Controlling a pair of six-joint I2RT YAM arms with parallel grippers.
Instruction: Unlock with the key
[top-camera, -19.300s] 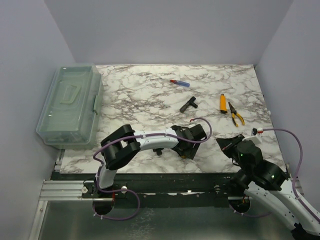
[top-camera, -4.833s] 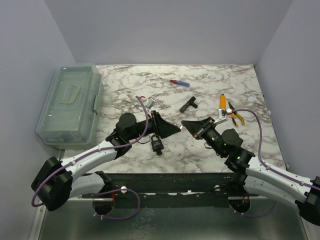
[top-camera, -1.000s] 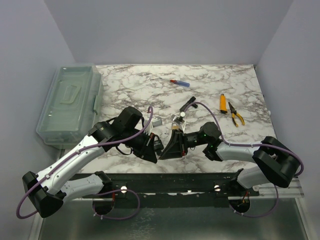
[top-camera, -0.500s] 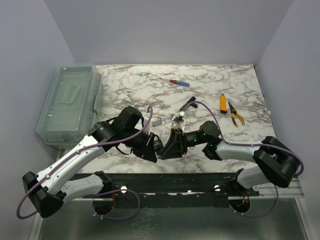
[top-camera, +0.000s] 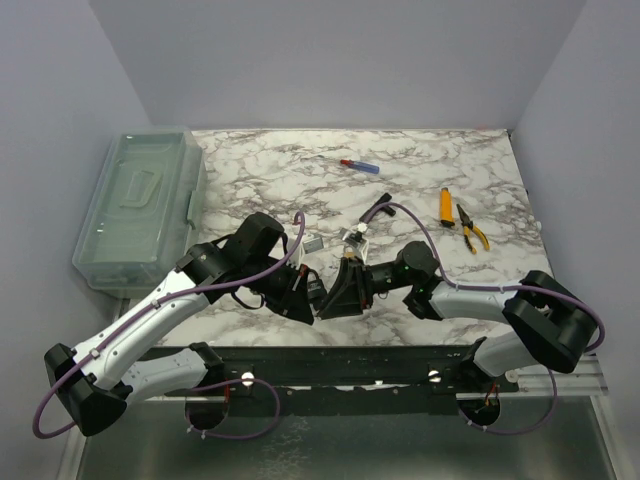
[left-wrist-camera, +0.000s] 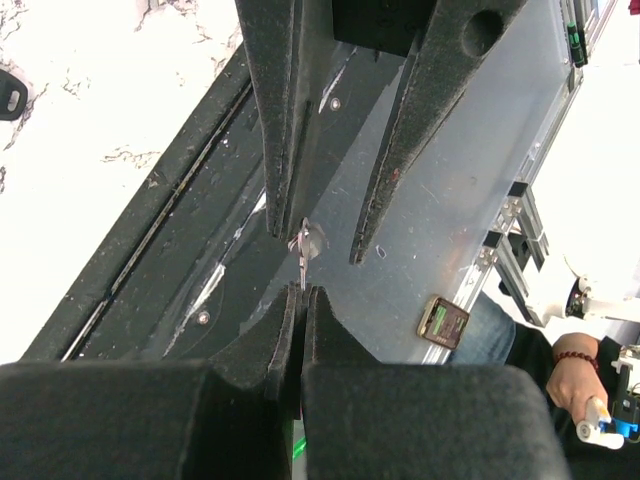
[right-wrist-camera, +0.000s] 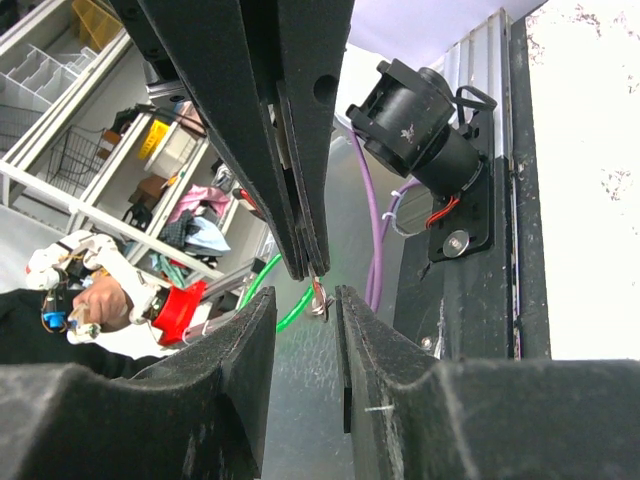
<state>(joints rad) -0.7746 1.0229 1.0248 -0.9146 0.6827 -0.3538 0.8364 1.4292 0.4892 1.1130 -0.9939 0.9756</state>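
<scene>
table (top-camera: 300, 190): both grippers meet above near edge, centre. left gripper (left-wrist-camera: 303, 292) clamped fully on small key (left-wrist-camera: 303, 243); right gripper (right-wrist-camera: 306, 300) part open, straddling key, gripping nothing. lock not discernible. judgement: key in hand, unlocking undone.

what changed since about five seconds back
The left gripper and right gripper drew together and toward the near side; they now meet tip to tip. The left is shut on a small key, the right's jaws open either side of it. The box, pliers and yellow-handled tool stayed put.
</scene>
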